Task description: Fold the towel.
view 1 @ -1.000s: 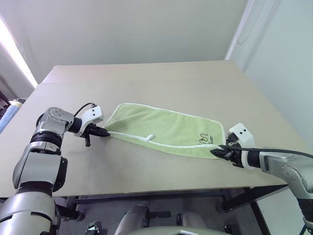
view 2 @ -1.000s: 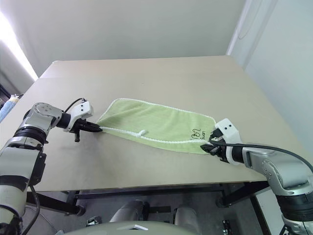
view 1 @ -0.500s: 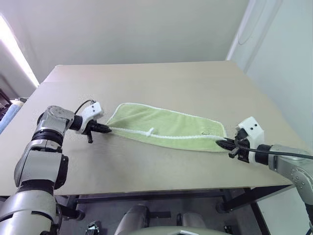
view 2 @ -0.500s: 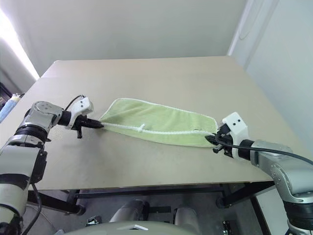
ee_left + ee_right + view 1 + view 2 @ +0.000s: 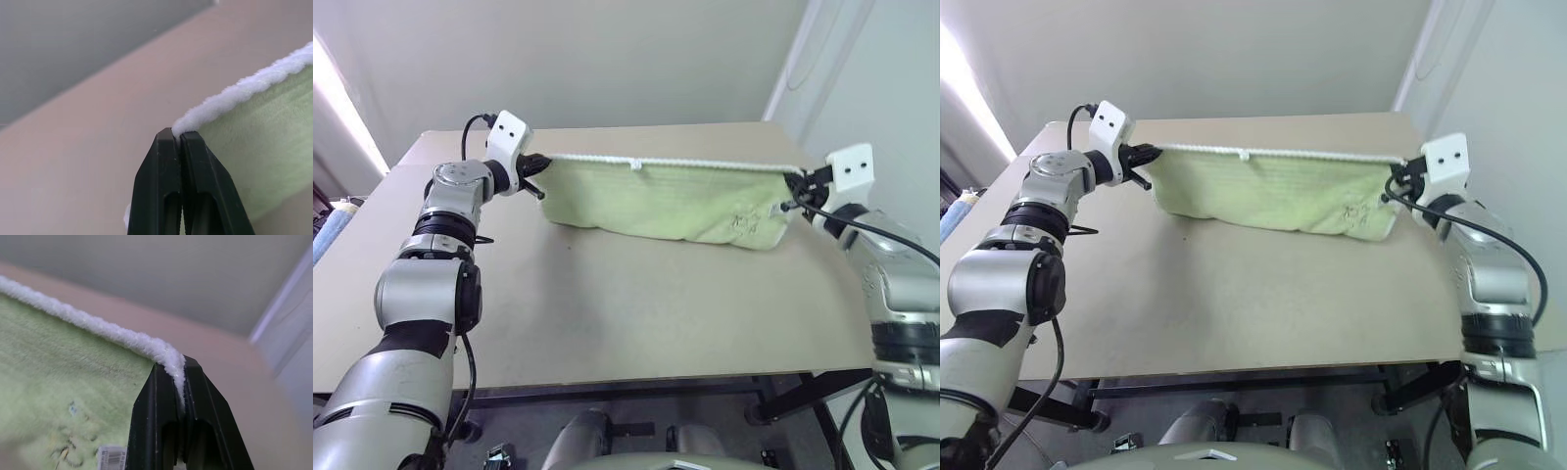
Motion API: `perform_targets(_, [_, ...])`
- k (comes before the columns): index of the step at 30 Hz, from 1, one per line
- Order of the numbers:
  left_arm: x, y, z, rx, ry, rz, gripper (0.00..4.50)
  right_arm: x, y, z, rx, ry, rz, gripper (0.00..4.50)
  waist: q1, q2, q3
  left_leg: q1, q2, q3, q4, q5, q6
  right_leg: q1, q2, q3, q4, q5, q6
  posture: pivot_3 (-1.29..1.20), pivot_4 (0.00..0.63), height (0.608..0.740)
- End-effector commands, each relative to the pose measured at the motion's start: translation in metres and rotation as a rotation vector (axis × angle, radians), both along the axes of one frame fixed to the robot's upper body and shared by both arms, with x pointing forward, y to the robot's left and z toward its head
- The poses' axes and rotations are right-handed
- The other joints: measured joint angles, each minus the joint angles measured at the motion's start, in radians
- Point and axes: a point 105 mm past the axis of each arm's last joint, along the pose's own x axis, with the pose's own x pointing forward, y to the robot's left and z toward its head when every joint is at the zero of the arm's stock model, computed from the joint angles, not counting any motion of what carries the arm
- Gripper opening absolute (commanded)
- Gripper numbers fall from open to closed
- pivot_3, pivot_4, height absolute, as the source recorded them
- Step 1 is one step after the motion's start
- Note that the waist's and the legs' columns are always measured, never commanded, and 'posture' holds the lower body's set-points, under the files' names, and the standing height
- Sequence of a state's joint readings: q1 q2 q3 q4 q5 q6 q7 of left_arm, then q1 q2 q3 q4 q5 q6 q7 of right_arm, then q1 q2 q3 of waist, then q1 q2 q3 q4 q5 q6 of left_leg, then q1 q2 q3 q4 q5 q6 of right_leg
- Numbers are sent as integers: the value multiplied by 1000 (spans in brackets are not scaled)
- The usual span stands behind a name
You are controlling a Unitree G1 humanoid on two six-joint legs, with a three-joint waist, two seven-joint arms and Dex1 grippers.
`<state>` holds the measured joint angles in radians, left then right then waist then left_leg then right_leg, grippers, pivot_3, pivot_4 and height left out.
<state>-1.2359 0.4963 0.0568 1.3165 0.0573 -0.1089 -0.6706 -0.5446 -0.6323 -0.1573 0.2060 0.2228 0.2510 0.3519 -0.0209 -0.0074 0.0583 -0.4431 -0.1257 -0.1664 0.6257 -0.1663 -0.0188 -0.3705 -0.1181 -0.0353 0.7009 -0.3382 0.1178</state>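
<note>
The towel [image 5: 661, 201] is held up by its white-edged top hem, stretched taut above the table [image 5: 636, 313] — its lower part sags onto the tabletop toward the near side. One top corner is pinched in the closed left gripper [image 5: 540, 163], the other in the closed right gripper [image 5: 794, 179]; a small white loop tag [image 5: 634, 165] stands on the hem between them. No fold is laid yet — the lifted edge is judged ready to be carried over the resting part.

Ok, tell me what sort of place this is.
Probably a lab or test room: one bare tan table against plain grey walls, with just the towel on it, and no home furnishings.
</note>
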Motion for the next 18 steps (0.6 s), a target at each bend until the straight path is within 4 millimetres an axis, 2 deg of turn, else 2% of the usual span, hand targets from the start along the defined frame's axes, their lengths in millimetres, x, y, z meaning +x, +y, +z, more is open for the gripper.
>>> perform_targets(1, [2, 35, 44, 6, -136, 152, 0, 5, -42, 28, 24, -151, -213, 27, -1, 0, 0, 0, 0, 0, 0, 0, 0, 0, 0, 0, 0, 0, 0, 0, 0, 694])
perform_targets(5, [-10, 35, 47, 81, -83, -13, 0, 8, -47, 28, 8, -155, -215, 27, -6, 0, 0, 0, -1, 2, 0, 0, 0, 0, 0, 2, 1, 0, 0, 0, 0, 694])
perform_targets(10, [-47, 42, 21, 212, 149, -327, 0, -6, -37, 12, -7, -71, -78, 27, -30, 0, 0, 1, -1, 2, -2, 0, 0, 1, 1, 2, 1, 0, 0, 0, 0, 694])
perform_targets(14, [-66, 62, 2, 277, 278, -369, 0, -25, -24, -7, -1, 23, 45, 27, -46, 1, 0, 1, -1, 2, -2, 0, 0, 1, 1, 3, 4, 0, 0, 0, 0, 694])
perform_targets(18, [-81, 73, -13, 324, 375, -405, 0, -43, -8, -17, 14, 87, 154, 27, -51, 1, 0, 1, -1, 2, 0, 0, 0, 0, 1, 4, 7, 0, 0, 0, 0, 694])
